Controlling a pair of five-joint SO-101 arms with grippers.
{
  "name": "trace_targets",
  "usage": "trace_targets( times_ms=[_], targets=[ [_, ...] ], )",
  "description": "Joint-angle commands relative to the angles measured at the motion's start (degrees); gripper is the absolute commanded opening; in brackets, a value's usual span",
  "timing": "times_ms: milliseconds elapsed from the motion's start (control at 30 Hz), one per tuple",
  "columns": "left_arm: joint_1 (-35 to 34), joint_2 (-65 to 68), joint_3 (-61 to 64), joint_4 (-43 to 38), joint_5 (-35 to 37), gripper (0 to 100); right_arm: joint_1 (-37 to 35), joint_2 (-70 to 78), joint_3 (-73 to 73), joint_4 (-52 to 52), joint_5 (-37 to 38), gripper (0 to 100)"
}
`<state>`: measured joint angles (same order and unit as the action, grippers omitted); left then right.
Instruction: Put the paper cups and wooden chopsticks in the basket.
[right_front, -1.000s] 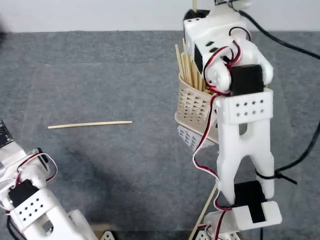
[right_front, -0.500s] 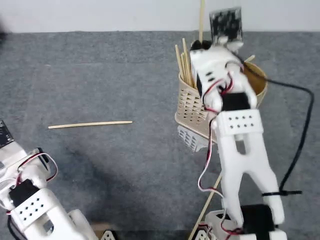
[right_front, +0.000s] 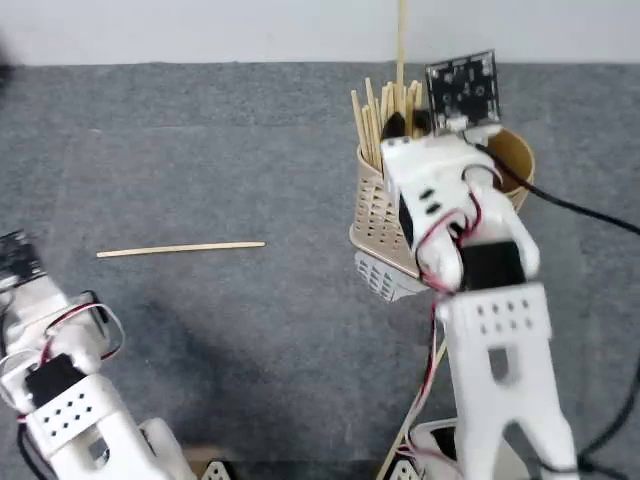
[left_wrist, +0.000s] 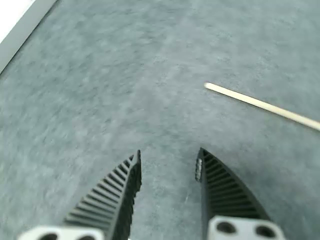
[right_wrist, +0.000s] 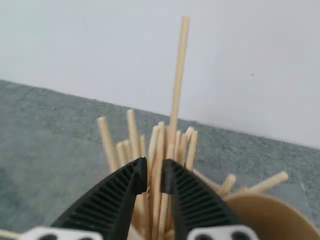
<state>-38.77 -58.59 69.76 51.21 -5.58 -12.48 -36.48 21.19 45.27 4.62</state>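
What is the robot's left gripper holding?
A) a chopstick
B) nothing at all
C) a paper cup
B: the left gripper is open with nothing in it, and the chopstick lies apart from it.

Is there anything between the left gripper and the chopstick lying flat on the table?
No, just bare grey mat. In the left wrist view the left gripper is open, and only mat lies between it and the chopstick.
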Motion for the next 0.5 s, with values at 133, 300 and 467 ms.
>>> trace_targets(
  times_ms=[133, 300, 467],
  targets=[
    [13.45, -0.79, -7.87, 7.47, -9.85, 18, -1.01, -9.8, 3.08, 20.26, 0.18, 0.9],
    [22.07, -0.7, -12.7, 12.04, -16.7, 18, -1.01, -13.05, 11.25, 24.31, -0.7, 0.9],
    [28.31, 0.26, -16.84, 14.33, -22.33, 17, 2.42, -19.65, 18.11, 23.96, -5.71, 0.9]
  ],
)
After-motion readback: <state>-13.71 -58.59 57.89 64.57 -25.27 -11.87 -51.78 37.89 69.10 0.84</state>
